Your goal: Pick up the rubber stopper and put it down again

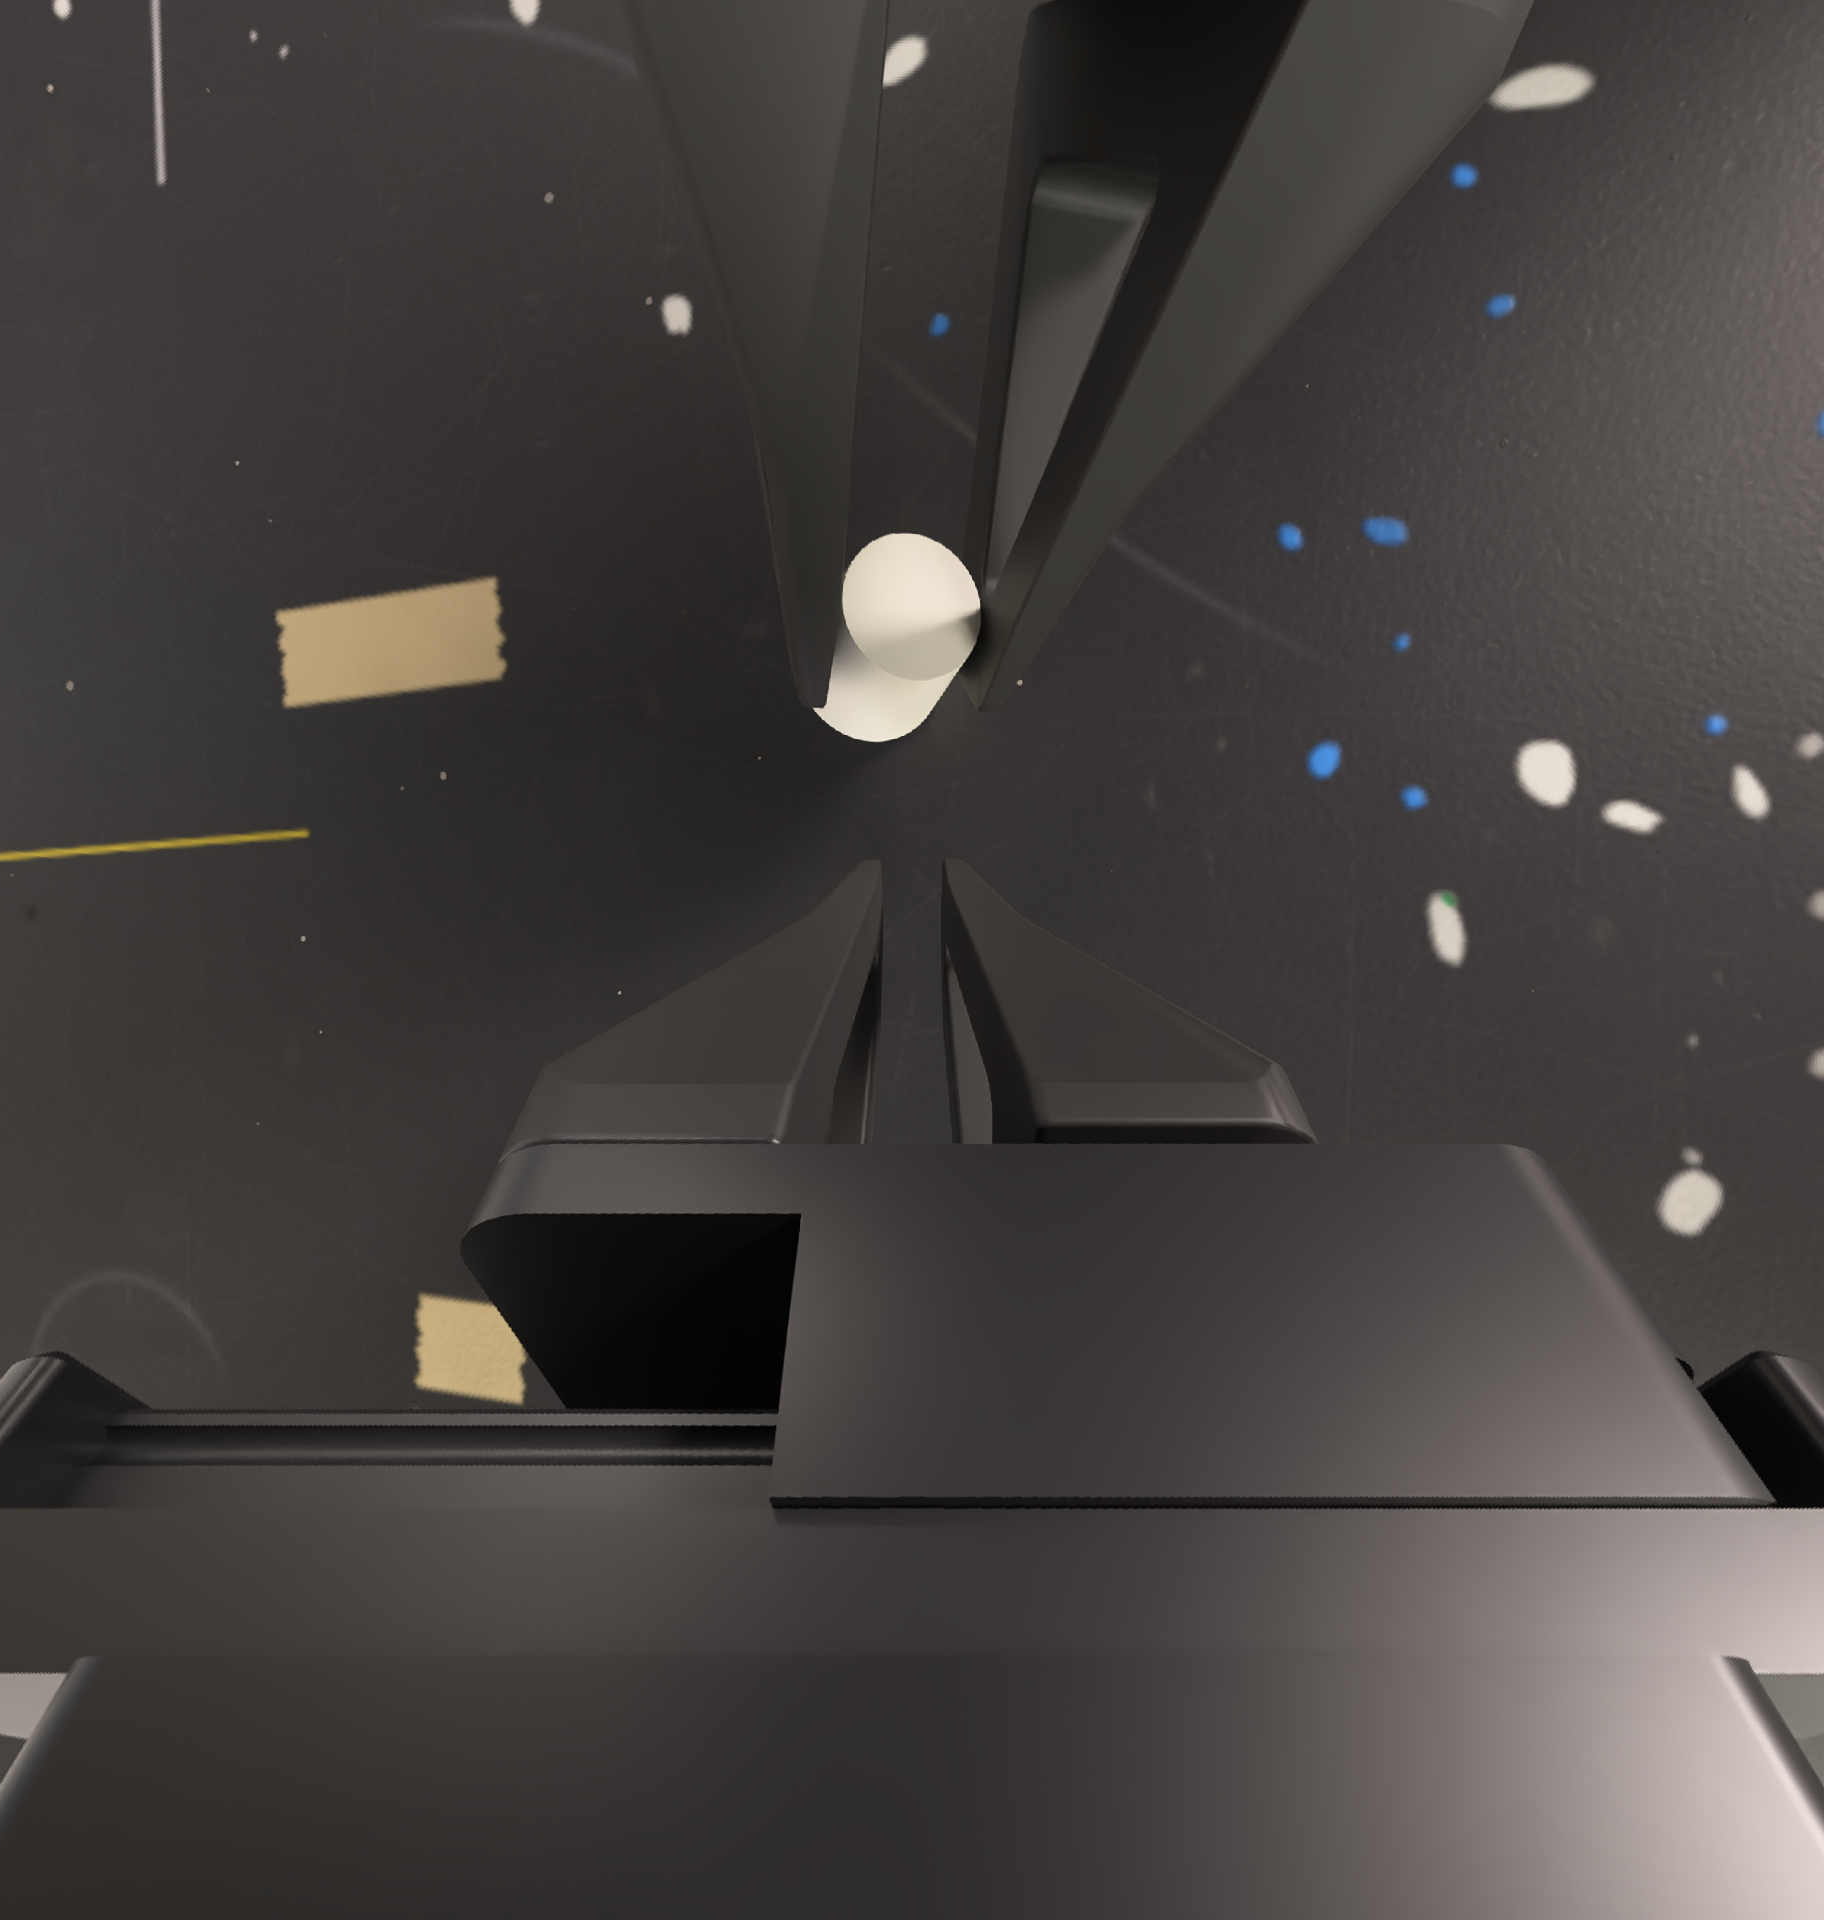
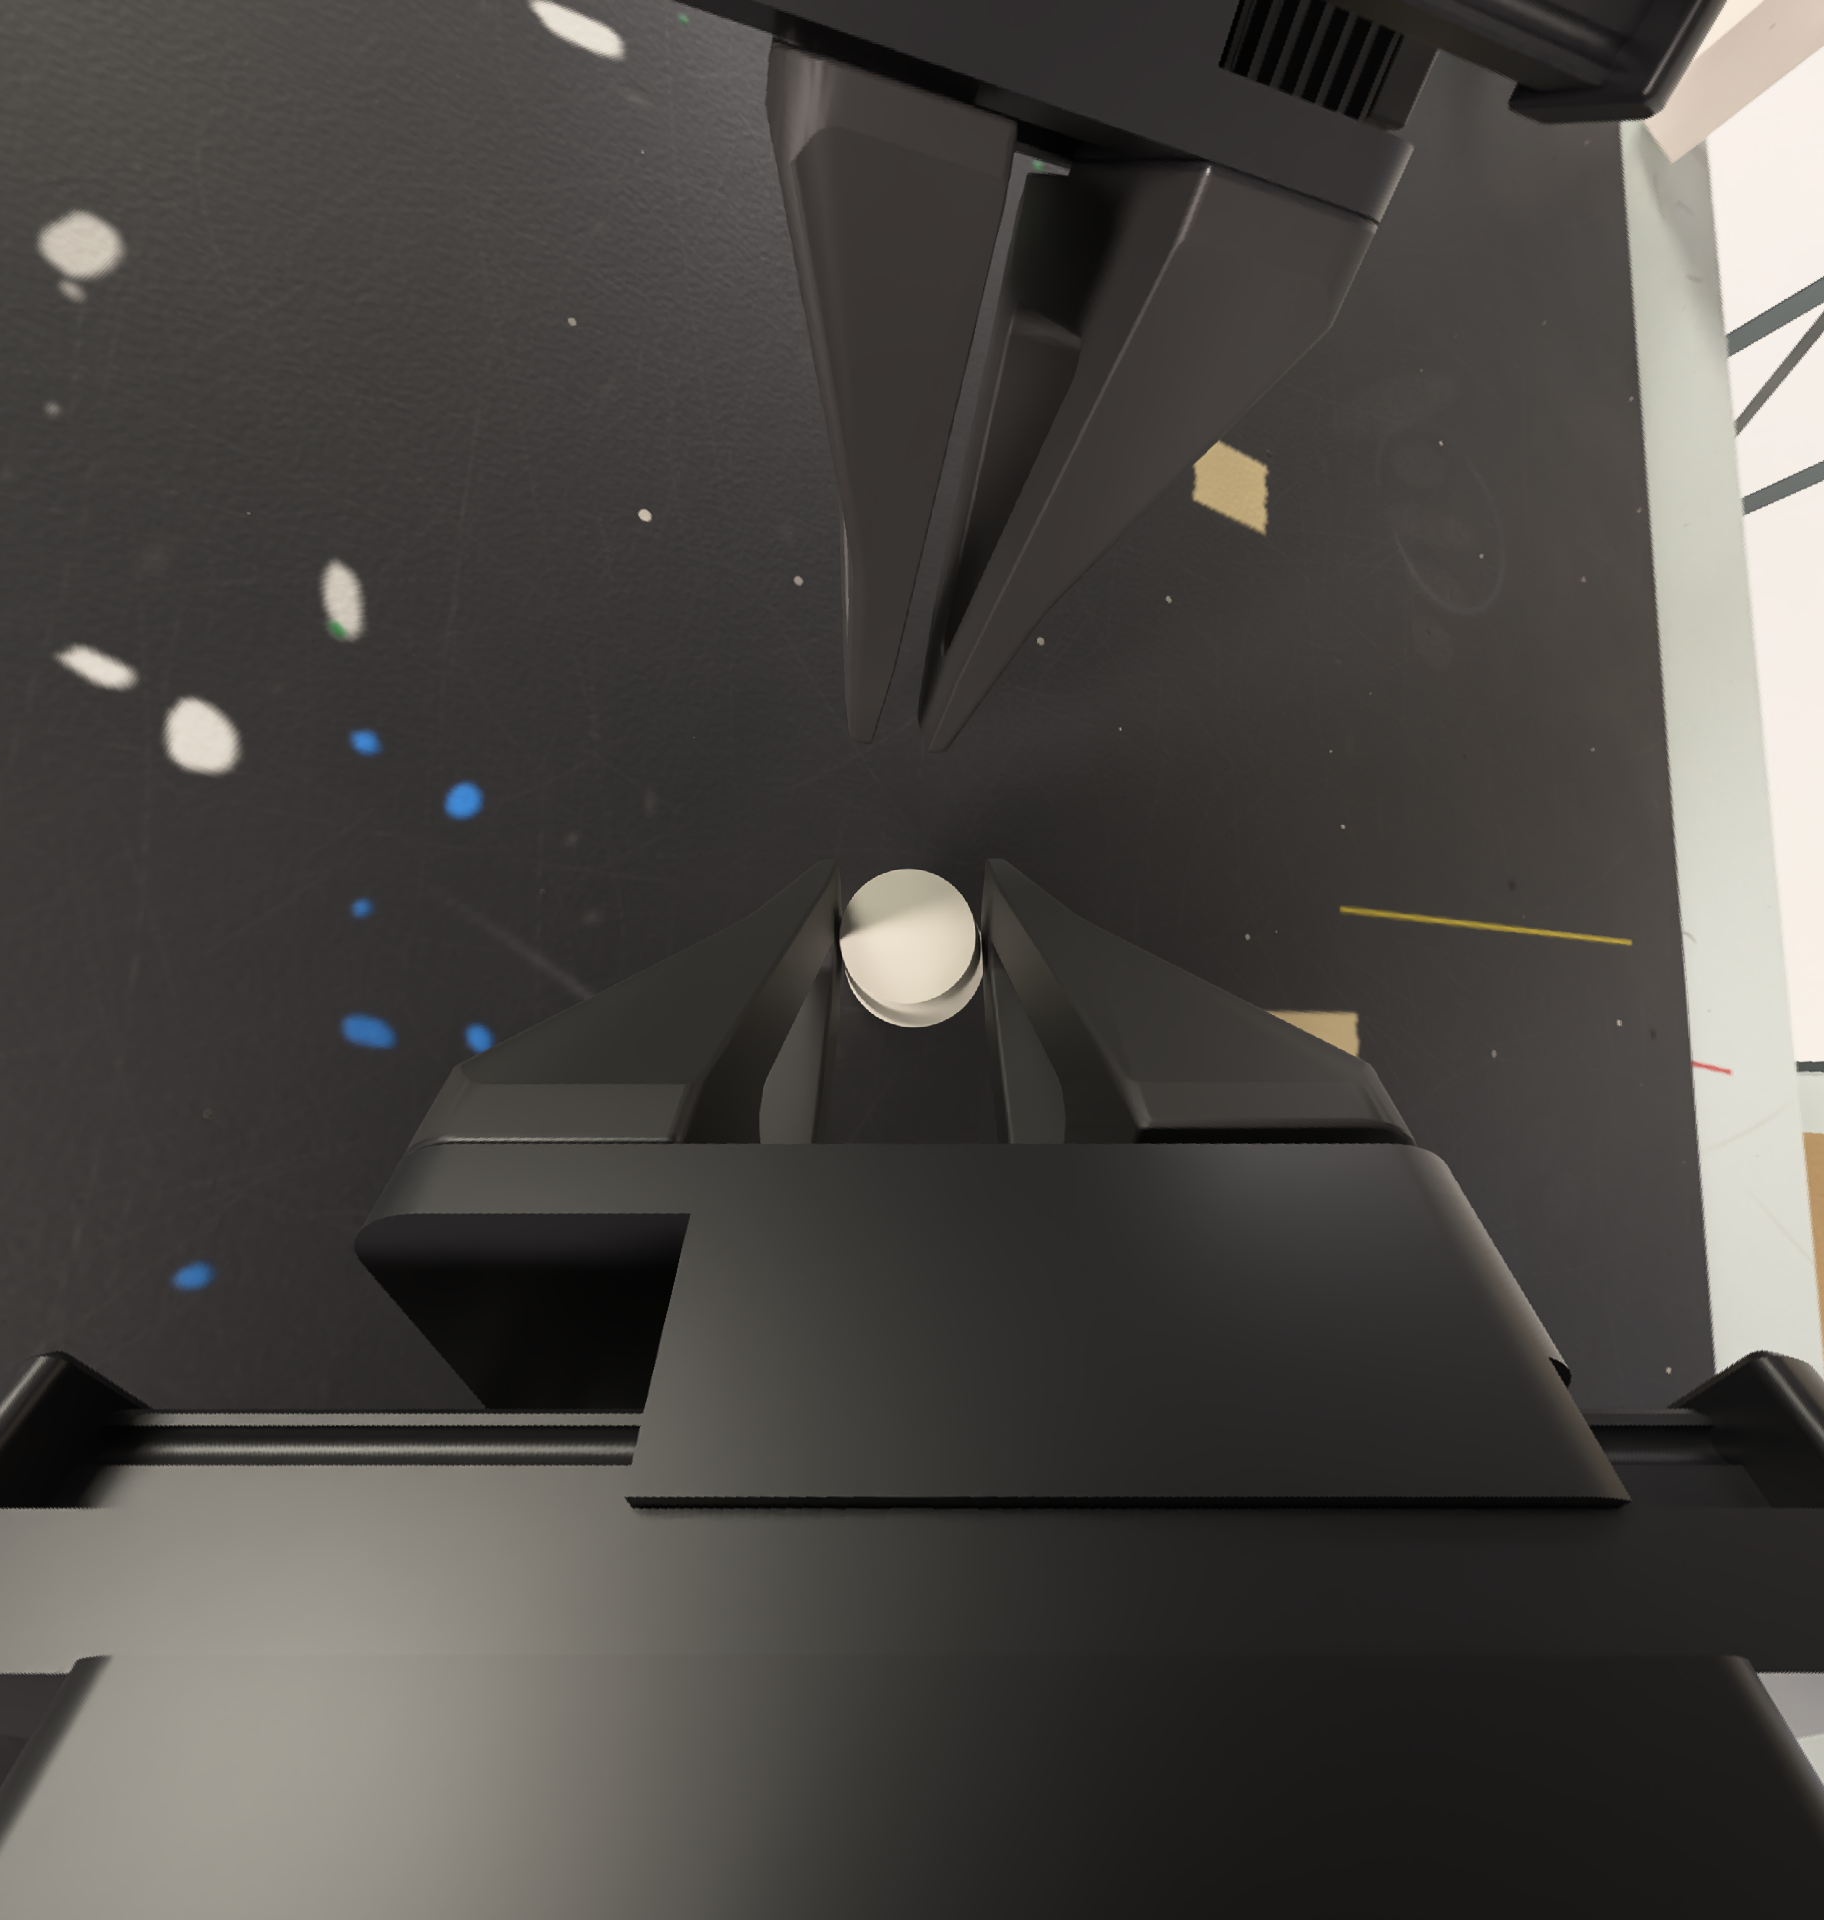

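No letters, numbers, brand marks or signs can be read in either wrist view. The dark worktop (image 1: 368,416) carries only blank tan tape pieces (image 1: 390,641), white and blue paint specks (image 1: 1323,758) and a thin yellow line (image 1: 129,847), none of them forming characters. The black pincer bodies bear no marking either.
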Robot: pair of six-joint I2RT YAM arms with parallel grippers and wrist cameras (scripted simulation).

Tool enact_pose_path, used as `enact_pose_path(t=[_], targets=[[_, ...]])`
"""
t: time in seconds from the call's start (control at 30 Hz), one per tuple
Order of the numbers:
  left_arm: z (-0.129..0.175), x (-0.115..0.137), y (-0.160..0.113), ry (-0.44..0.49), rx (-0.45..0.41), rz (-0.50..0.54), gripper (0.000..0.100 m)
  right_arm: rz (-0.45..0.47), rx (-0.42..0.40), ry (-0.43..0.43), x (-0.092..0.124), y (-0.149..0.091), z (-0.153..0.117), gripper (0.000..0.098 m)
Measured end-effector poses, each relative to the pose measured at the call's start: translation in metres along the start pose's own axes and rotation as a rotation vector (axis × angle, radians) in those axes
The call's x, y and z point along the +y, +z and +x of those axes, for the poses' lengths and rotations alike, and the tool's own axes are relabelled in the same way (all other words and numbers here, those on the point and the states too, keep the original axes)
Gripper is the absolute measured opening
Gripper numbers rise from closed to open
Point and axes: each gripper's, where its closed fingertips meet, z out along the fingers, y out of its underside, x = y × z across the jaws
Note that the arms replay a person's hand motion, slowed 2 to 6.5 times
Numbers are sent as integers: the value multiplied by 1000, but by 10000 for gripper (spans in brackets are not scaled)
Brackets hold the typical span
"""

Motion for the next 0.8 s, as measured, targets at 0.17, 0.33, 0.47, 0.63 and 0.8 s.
enact_pose_path(t=[0.17,0.33,0.47,0.63,0.8], targets=[[-2,-3,0,-22,19,13,97,6,-30,50,-1,2,1,228],[1,-5,3,-91,70,73,104,31,-56,116,1,2,3,228],[2,-4,4,-142,101,115,112,40,-70,149,1,2,3,228],[3,-3,4,-165,116,141,114,43,-81,169,1,3,4,228],[1,-3,4,-165,106,145,113,40,-90,178,1,3,4,228]])
